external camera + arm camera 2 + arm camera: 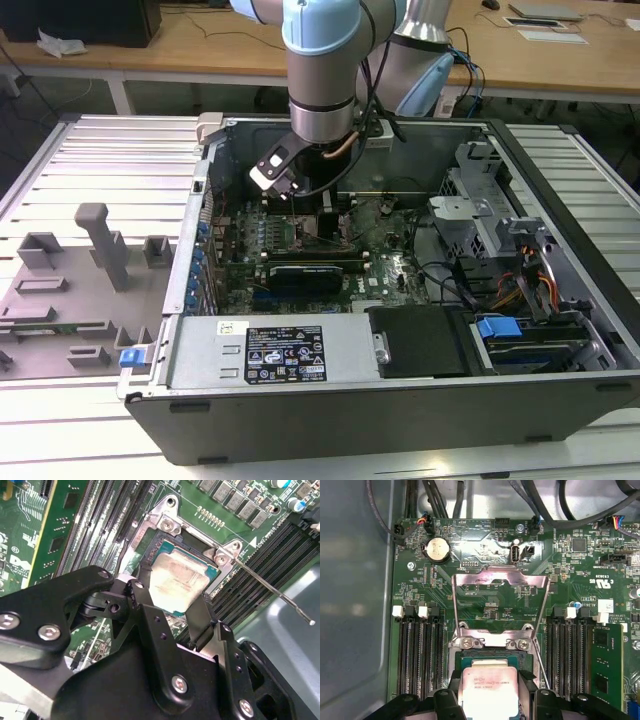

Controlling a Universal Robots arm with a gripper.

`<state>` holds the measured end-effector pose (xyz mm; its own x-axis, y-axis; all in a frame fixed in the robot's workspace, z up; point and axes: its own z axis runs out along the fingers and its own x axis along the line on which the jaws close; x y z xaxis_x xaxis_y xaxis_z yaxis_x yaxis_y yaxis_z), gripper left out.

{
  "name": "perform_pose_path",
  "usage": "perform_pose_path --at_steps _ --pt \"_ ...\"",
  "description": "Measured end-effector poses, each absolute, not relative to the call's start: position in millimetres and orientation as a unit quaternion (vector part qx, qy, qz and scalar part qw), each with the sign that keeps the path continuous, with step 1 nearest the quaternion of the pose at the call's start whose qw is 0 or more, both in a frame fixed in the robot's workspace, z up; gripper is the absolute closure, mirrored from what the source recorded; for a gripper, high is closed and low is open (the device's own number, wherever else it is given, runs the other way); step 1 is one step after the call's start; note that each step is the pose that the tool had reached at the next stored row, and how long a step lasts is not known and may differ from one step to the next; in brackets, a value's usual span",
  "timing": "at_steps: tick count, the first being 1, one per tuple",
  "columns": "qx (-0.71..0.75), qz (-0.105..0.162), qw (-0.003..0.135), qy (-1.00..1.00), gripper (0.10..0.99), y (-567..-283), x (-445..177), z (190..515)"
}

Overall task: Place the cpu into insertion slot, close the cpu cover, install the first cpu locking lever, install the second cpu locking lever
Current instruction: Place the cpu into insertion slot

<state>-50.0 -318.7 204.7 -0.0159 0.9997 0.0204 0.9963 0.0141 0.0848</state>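
The cpu [487,687] is a small pale silvery square held level just over the insertion slot [490,659], its green edge showing around the lid. Both wrist views show my gripper [489,700] shut on it, one black finger against each side. In the second wrist view the cpu [177,582] lies between the fingers [141,597] over the socket frame. The cpu cover [470,580] is a thin silvery frame swung open, away from the socket. A thin locking lever [270,587] sticks out free beside the socket. In the exterior view the gripper [325,218] reaches down into the case.
The motherboard [300,250] lies inside an open computer case [400,400]. Rows of black memory slots [417,655] flank the socket on both sides. Black cables [560,510] run near the case wall. A grey fixture tray [70,290] sits at the exterior view's left.
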Motion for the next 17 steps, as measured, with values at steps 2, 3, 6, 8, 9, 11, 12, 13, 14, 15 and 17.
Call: perform_pose_path --at_steps 2,3,6,8,9,11,12,13,14,15,17 --pt "0.704 0.035 0.024 0.709 0.557 -318.8 -50.0 204.8" --pt "0.704 0.034 0.025 0.709 0.557 -318.8 -50.0 204.8" --pt "0.706 0.031 0.027 0.707 0.557 -318.8 -50.0 204.7" --pt "0.706 0.031 0.028 0.707 0.557 -318.8 -49.9 204.2" --pt "0.706 0.031 0.027 0.707 0.557 -318.8 -49.6 203.9" --pt "0.704 0.031 0.027 0.709 0.557 -318.8 -49.0 203.6" --pt "0.704 0.031 0.027 0.709 0.557 -318.8 -48.9 203.3" --pt "0.704 0.031 0.027 0.709 0.557 -318.7 -48.9 202.7" --pt "0.704 0.031 0.027 0.709 0.557 -318.8 -48.9 202.2" --pt "0.704 0.031 0.027 0.709 0.557 -318.8 -48.9 201.8" --pt "0.704 0.031 0.027 0.709 0.557 -318.8 -48.9 200.9"
